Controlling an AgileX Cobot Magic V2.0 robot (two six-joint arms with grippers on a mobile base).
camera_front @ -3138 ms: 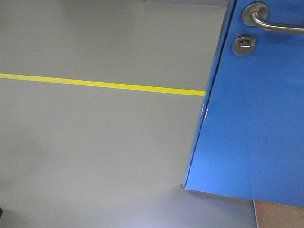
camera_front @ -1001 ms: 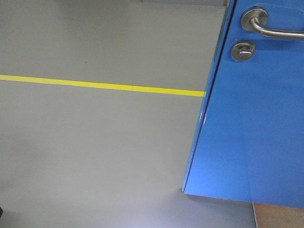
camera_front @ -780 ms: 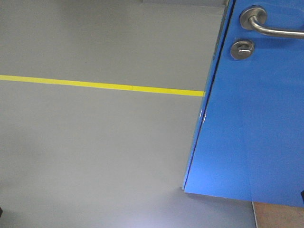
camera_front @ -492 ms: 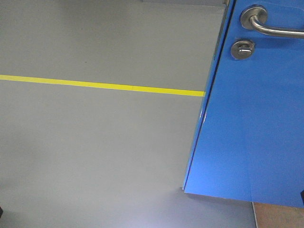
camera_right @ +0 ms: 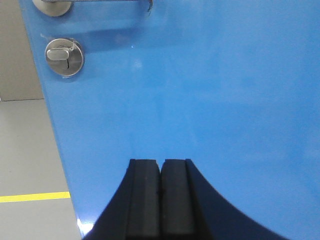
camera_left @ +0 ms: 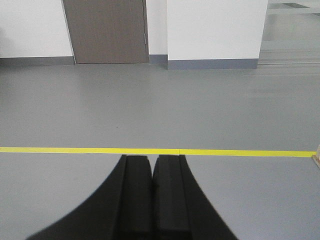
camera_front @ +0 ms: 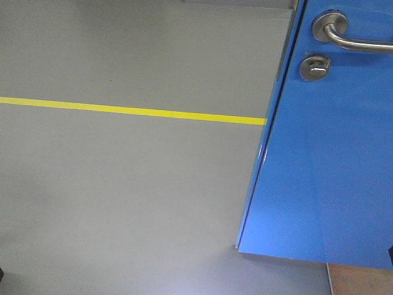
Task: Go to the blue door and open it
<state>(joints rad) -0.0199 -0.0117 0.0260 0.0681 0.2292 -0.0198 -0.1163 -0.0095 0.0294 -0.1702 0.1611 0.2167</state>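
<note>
A: Where's the door [camera_front: 331,153]?

B: Filling the right side of the front view, its free edge running down to the floor [camera_front: 123,196], bottom corner near the lower middle. There's no worktop here, only floor. The right wrist view faces the panel square on; the left wrist view looks past it across open floor to a yellow line [camera_left: 150,151].

A: And the grippers?

B: The left gripper [camera_left: 152,170] has its jaws pressed together on nothing. Same for the right gripper [camera_right: 160,172], pointing at bare panel below the lock [camera_right: 64,56]. I can't tell whether it touches the panel.

A: How will the door handle?

B: My guess is stiff, heavy and hinged, so it swings rather than lifts. The face is glossy, likely slippery, with nothing to pinch. The sensible hold is the handle [camera_front: 347,38], at the top right of the front view above the lock: a smooth metal lever, so a closed gripper pressing down could slide off. Better to open the jaws and close around the bar.

A: Which arm?

B: The right, probably; it's the one facing the door.
</note>
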